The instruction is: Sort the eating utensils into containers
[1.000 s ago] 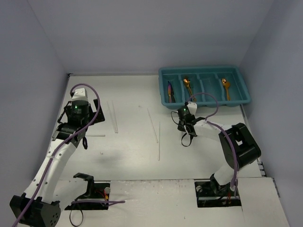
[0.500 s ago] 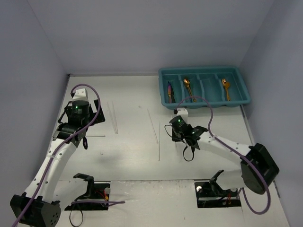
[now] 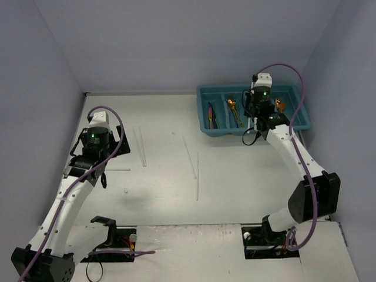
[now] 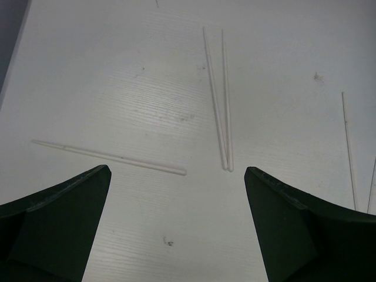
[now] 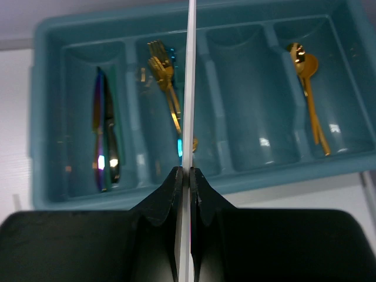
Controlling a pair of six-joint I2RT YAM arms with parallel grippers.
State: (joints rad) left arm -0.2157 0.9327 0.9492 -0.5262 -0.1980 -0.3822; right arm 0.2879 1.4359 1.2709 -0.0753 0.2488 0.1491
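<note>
My right gripper (image 5: 184,170) is shut on a white chopstick (image 5: 190,88) that sticks out ahead over the teal tray (image 5: 47,35). From above, that gripper (image 3: 257,114) hangs over the tray (image 3: 294,88). In the tray's compartments lie iridescent purple knives (image 5: 101,135), gold forks (image 5: 167,88) and gold spoons (image 5: 308,88). My left gripper (image 4: 177,169) is open above the table with nothing between its fingers. Just ahead of it lie a pair of white chopsticks (image 4: 220,100) and a single one (image 4: 108,157).
Two more white chopsticks (image 3: 189,155) (image 3: 198,176) lie on the table's middle, and the pair (image 3: 141,147) lies right of my left gripper (image 3: 94,150). Walls close in the table at the left and back. The tray stands at the back right.
My right arm has swung from the middle of the table up and back to the tray, carrying the white chopstick. The left arm has barely moved.
</note>
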